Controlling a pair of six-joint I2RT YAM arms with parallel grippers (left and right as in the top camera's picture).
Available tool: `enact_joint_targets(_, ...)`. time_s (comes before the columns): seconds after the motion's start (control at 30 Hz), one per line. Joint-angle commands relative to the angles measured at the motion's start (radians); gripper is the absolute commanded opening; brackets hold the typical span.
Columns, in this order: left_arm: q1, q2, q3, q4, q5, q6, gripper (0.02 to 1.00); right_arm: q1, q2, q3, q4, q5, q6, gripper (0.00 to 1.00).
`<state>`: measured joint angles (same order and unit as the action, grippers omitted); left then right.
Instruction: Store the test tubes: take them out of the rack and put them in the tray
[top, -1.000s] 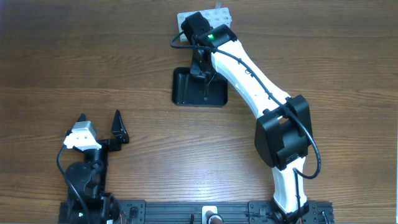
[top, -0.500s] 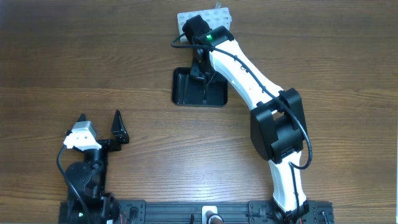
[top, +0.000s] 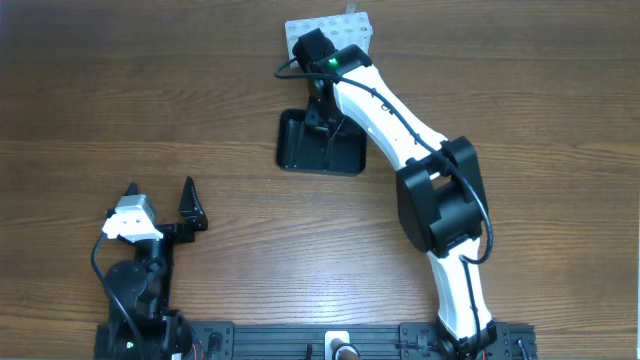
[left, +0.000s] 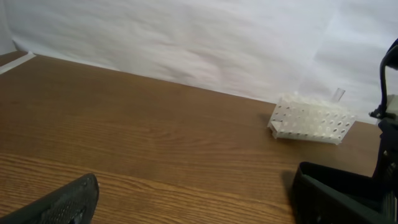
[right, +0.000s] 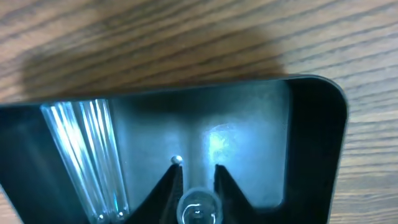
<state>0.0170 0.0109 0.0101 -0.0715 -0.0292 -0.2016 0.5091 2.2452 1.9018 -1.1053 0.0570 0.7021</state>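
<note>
**Test tube held over tray; open tabletop to the left**

- Right hand (right: 198, 186): closed narrowly on an upright test tube (right: 198, 210), whose round end shows between the fingers. It hangs over the black tray (right: 311, 124), inside the rim and near one end wall.
- Tray contents: clear tubes (right: 81, 155) lie side by side along the left inner wall, well apart from the held tube. The floor between them is bare.
- Tray position: from above, the tray (top: 297, 145) sits in the far middle of the tabletop (top: 520, 80), with the right arm crossing its right half. The top view hides the grip, which the right wrist view shows.
- Rack (top: 355, 22): white, just beyond the tray at the far edge of the tabletop.
- Rack side view: the left wrist view shows the rack (left: 311, 118) from the side, with one spare tube (left: 339, 94) standing up from its far corner.
- Left hand (top: 160, 190): spread wide and holding nothing, near the front left. Open wood lies on every side of it.
</note>
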Motion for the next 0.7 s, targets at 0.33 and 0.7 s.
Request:
enact_joint_targets(0.33, -0.005, -0.007, -0.004, -0.001, 0.01, 0.012, 0.998, -0.008, -0.005, 0.035, 0.016, -0.061, 0.0, 0.514)
enact_joint_targets(0.7, -0.005, -0.007, -0.004, -0.001, 0.01, 0.012, 0.998, -0.038, -0.072, 0.238, -0.011, -0.032, -0.13, 0.649)
